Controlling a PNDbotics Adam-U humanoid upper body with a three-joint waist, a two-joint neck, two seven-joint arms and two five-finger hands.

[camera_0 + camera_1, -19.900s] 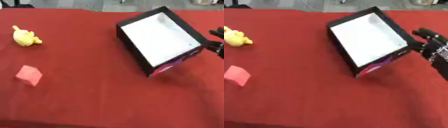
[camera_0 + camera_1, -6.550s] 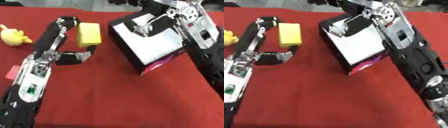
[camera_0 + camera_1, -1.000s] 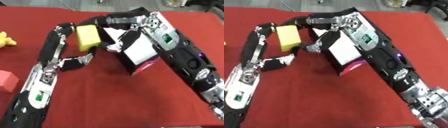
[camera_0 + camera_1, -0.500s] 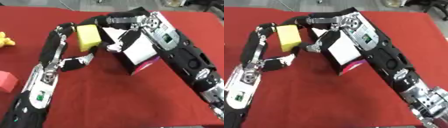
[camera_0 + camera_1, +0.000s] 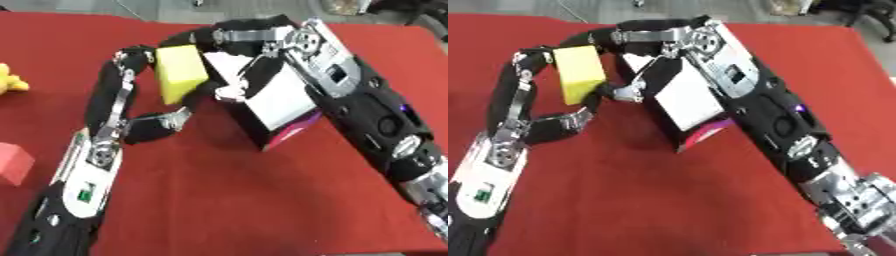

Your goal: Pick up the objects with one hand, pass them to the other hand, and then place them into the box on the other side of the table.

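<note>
Red cloth covers the table [image 5: 219, 200], the largest thing in view. Across it the right arm is stretched from 4 o'clock up toward 12 o'clock, and the left arm rises from 7 o'clock toward 11 o'clock. The box [image 5: 276, 102], black-walled with a white inside and a pink edge showing low down, is seen just right of centre, partly hidden by the right arm.

The yellow block [image 5: 181, 71] is held above the cloth at about 11 o'clock, just beside the box's left wall. It is gripped by the left hand [image 5: 131, 65], whose fingers are curled over its top left edge, with the thumb lower down near its bottom. The right hand [image 5: 229, 80] is set against the block's right side, fingers bent toward it; whether they are closed on it cannot be told.

Compared with a second ago, little has altered: the block has been kept at the same height and the right hand has stayed close against it. The handover is therefore judged to be under way but not completed, since the left hand's hold has not been given up.

A pink block [image 5: 13, 163] lies at 9 o'clock, and a yellow toy [image 5: 10, 80] at 10 o'clock, both untouched.
</note>
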